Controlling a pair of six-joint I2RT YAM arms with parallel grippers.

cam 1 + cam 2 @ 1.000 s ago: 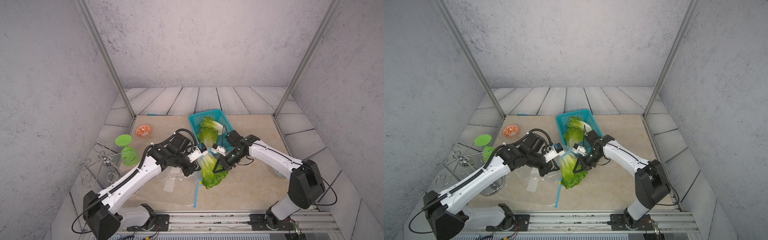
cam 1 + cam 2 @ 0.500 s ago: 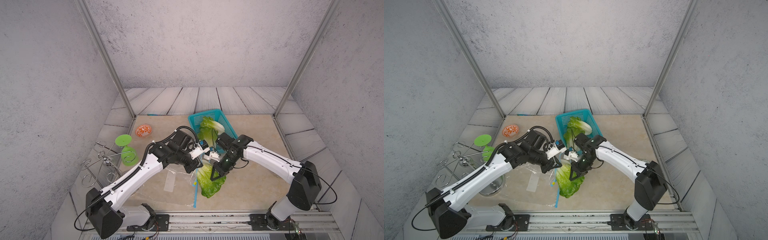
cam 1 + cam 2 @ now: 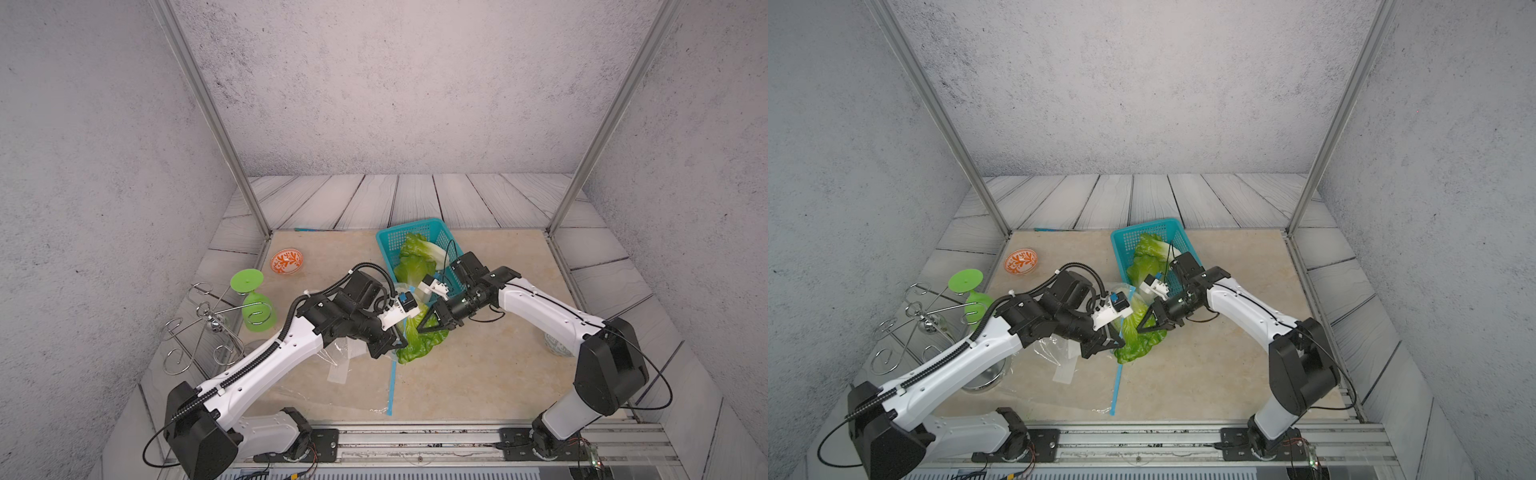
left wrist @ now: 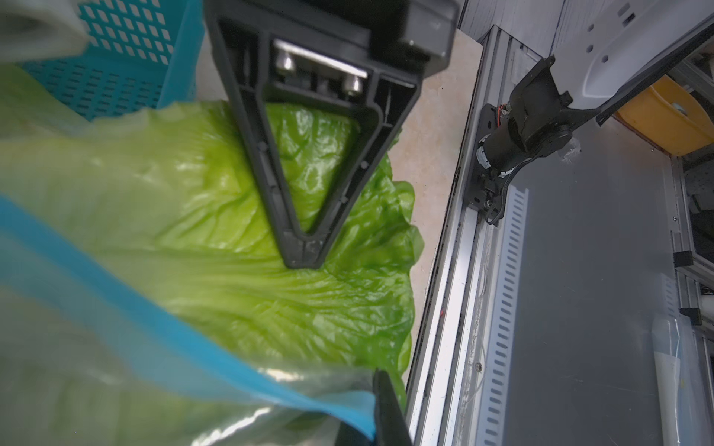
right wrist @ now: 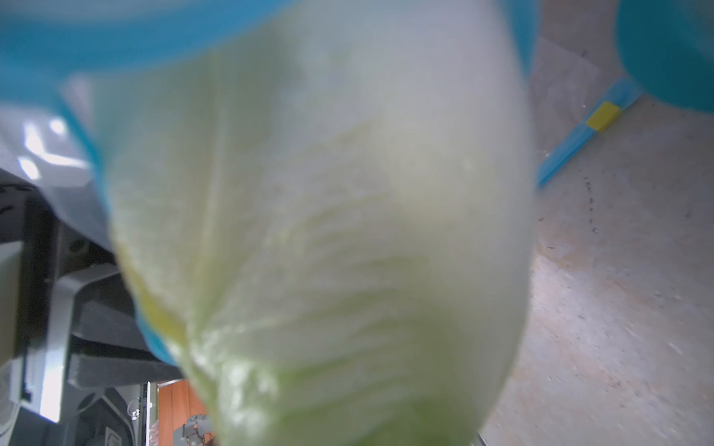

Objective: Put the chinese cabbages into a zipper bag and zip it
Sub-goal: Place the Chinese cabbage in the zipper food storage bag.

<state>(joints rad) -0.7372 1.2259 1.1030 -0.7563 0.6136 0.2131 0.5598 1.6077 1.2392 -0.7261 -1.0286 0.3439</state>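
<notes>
Chinese cabbages, I judge, handle light, soft and tear-prone; I favour the firm white base. One head sits partly inside the zipper bag mouth, my right fingers pinching its leaves, left fingers clamping the rim.

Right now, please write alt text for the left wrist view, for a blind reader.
The right gripper, closed to a point, grips a green chinese cabbage, partly behind the blue edge of the zipper bag; a teal basket stands beyond.
</notes>
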